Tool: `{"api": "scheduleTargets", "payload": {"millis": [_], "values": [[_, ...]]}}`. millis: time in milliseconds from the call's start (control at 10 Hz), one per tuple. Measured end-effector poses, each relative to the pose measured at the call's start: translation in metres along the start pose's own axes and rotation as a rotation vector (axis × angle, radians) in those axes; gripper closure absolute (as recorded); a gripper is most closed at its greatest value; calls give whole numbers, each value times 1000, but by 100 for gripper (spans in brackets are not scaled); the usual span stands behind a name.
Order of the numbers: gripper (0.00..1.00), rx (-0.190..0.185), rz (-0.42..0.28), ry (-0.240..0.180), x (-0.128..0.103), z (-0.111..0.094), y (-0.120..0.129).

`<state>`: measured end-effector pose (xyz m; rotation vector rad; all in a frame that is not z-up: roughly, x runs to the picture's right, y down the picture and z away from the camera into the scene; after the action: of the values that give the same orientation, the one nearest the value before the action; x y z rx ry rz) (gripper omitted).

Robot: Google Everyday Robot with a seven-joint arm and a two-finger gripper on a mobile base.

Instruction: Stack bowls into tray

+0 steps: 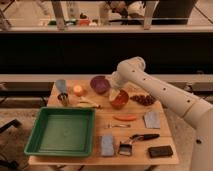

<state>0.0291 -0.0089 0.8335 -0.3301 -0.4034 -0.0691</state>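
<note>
The red-orange bowl (120,99) sits on the wooden table, right of the middle. The dark purple bowl (100,84) lies just behind and to the left of it, tipped so its inside faces the camera. The large green tray (44,145) lies at the table's front left with nothing in it. My gripper (114,92) hangs from the white arm that reaches in from the right. It is at the left rim of the red-orange bowl, between the two bowls.
A blue cup (61,85), an orange (78,90), a metal cup (64,99) and a banana (88,104) lie behind the tray. A carrot (125,118), sponges (107,144), a brush (138,137) and a black item (160,151) lie at the front right.
</note>
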Motion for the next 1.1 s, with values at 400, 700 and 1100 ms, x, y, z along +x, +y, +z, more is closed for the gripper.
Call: {"api": "scheduleTargets", "payload": {"millis": [400, 700, 1100], "values": [[20, -15, 42, 30, 8, 4, 18], [20, -51, 84, 92, 22, 9, 34], [20, -107, 149, 125, 39, 26, 49]]}}
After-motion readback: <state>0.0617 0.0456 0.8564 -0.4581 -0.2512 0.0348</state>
